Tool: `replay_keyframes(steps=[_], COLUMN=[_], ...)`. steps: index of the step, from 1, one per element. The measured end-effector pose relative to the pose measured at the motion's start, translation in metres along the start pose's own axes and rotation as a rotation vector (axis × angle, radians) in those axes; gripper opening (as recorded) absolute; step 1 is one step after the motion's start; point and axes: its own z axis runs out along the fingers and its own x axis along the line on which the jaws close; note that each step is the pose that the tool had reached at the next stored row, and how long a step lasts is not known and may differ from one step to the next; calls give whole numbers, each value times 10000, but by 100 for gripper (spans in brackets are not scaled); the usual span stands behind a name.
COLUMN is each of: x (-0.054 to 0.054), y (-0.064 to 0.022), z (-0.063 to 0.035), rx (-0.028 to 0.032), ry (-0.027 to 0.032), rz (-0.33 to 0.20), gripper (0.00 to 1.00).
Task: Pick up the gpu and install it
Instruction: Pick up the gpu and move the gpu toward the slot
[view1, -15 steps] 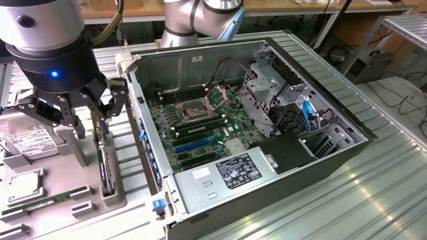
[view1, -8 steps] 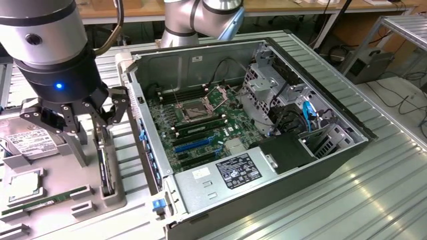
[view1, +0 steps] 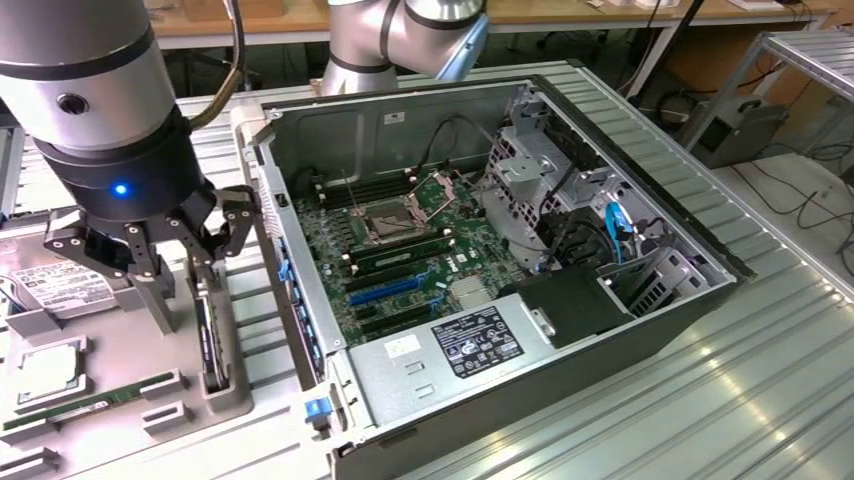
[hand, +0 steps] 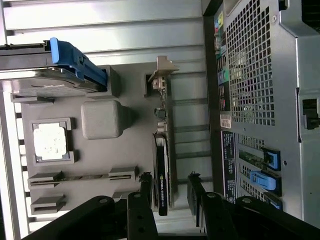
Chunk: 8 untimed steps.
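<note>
**Visitor:** If you had to name the step in hand, which is it?

**Me:** The pick-up, I'd say, at the reach just ahead of the grasp. My gripper (hand: 170, 197) hangs low over the grey parts tray (hand: 130, 150), released, with its fingers (hand: 146, 190) spread, one on each side of the gpu (hand: 162, 170).

**Visitor:** Touching it?

**Me:** Not that I can see. In the wrist view one finger sits just beside the card and the other stands apart from it.

**Visitor:** Where does the card stand?

**Me:** On its long edge in a slot of the tray, with its silver bracket (hand: 161, 82) at the end far from my fingers. The tray lies at the exterior view's left of the open computer case (view1: 387, 120), and the card is on the side nearest the case. A processor (hand: 50, 141), a memory stick (hand: 82, 177) and a hard drive (hand: 45, 87) share the tray, apart from the fingers.

**Visitor:** So nothing is installed?

**Me:** No — the blue expansion slots (view1: 380, 290) on the motherboard (view1: 441, 255) look bare to me.

**Visitor:** What does the grasp call for?

**Me:** In my judgement, closing squarely on the flat faces — centred, so the thin card doesn't tilt.
</note>
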Motion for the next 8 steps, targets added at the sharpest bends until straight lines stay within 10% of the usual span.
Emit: replay_keyframes(steps=[8], x=[6], y=[-3], z=[189], rx=[5], ry=[72], rz=[2], gripper=[42])
